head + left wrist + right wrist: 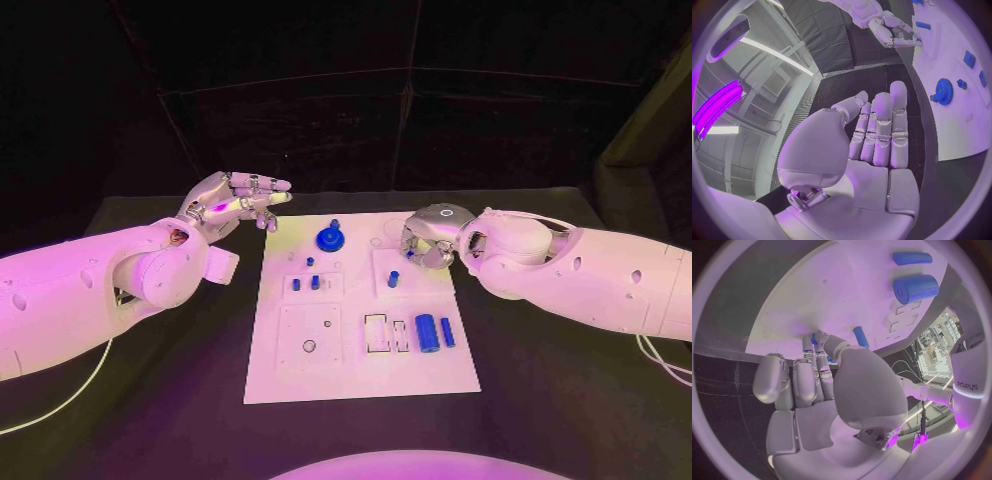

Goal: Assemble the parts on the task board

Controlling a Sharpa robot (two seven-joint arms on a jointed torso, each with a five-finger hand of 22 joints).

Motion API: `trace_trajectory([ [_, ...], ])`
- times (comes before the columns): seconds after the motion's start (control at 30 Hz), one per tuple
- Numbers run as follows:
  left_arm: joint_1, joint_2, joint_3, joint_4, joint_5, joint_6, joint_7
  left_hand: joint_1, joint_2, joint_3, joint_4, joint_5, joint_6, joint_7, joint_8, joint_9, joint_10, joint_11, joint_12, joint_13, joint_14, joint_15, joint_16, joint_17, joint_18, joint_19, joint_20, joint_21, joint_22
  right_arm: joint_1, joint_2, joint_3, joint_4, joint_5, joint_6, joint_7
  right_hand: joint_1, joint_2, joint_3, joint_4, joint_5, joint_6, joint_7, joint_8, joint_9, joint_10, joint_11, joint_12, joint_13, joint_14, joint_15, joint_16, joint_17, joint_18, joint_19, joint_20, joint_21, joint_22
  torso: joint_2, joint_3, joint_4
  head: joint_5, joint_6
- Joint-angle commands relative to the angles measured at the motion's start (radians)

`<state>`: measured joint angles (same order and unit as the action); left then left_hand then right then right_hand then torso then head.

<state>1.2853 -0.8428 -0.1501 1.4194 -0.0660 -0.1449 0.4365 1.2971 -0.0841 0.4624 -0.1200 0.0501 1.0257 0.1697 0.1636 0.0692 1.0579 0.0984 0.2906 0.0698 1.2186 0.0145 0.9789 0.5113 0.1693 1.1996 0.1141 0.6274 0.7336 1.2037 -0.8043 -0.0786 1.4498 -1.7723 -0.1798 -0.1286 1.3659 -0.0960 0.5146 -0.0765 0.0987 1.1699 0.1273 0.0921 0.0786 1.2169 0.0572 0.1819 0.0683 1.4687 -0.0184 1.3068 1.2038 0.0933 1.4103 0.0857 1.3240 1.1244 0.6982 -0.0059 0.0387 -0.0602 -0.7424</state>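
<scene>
Head view: on the board point(361, 370) our gear point(332, 239) and pegs stand seated, two cylinders point(426, 331) lie loose near its right edge. Our right hand point(430, 238) pinches a small blue part point(814, 338); left hand point(238, 203) hovers part open, empty.

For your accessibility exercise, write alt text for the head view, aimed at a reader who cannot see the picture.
A white task board lies on a black table between two white robot arms. The right hand reaches over the board's far right part, pinching a small blue part, while the left hand hovers empty beside the board's far left corner. A blue gear, pegs and two cylinders sit on the board.
</scene>
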Motion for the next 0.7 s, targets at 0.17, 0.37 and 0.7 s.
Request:
trace_trajectory([
  [0.17, 0.001, -0.002, 0.001, 0.001, 0.006, 0.011, 0.018, 0.003, 0.009, -0.006, -0.001, 0.0, 0.004, 0.004, 0.005, 0.0, 0.004, 0.004, 0.006, 0.001, -0.01, 0.0, -0.004, -0.001, 0.014, -0.008, -0.001, -0.007, -0.001, -0.002, -0.014, -0.001, 0.025, -0.038, -0.064, -0.021, 0.009, 0.012, 0.01, -0.004, -0.007, 0.004, 0.001, 0.001, 0.002, 0.006, 0.0, 0.001, 0.002, 0.039, -0.007, 0.005, -0.001, -0.008, 0.005, -0.006, 0.005, 0.001, 0.0, 0.0003, -0.0002, 0.001, -0.003],
  [0.37, 0.001, -0.002, 0.001, -0.003, 0.006, 0.013, 0.015, 0.003, 0.009, -0.006, -0.001, 0.0, 0.004, 0.004, 0.005, 0.0, 0.004, 0.004, 0.006, 0.001, -0.01, 0.0, -0.004, -0.001, 0.014, -0.008, -0.001, -0.007, -0.001, -0.001, -0.033, -0.001, 0.055, -0.028, -0.104, -0.016, 0.006, 0.007, 0.013, -0.006, -0.006, 0.0, 0.002, -0.002, 0.0, 0.003, 0.001, -0.002, 0.001, 0.039, -0.007, 0.006, -0.001, -0.008, 0.005, -0.006, 0.005, 0.001, -0.001, 0.0004, 0.0002, 0.004, -0.004],
  [0.7, 0.001, 0.0, 0.001, -0.009, 0.007, 0.014, 0.014, 0.004, 0.01, -0.008, -0.001, 0.0, 0.003, 0.005, 0.005, 0.0, 0.003, 0.004, 0.006, 0.001, -0.011, 0.0, -0.004, -0.002, 0.014, -0.008, -0.001, -0.008, -0.002, -0.001, -0.065, 0.0, 0.102, 0.004, -0.153, -0.006, 0.006, 0.001, 0.018, -0.011, 0.0, -0.003, 0.004, -0.006, -0.001, 0.001, 0.003, -0.006, 0.0, 0.039, -0.006, 0.007, 0.001, -0.008, 0.005, -0.007, 0.006, 0.002, -0.001, -0.0003, 0.0005, 0.004, -0.004],
])
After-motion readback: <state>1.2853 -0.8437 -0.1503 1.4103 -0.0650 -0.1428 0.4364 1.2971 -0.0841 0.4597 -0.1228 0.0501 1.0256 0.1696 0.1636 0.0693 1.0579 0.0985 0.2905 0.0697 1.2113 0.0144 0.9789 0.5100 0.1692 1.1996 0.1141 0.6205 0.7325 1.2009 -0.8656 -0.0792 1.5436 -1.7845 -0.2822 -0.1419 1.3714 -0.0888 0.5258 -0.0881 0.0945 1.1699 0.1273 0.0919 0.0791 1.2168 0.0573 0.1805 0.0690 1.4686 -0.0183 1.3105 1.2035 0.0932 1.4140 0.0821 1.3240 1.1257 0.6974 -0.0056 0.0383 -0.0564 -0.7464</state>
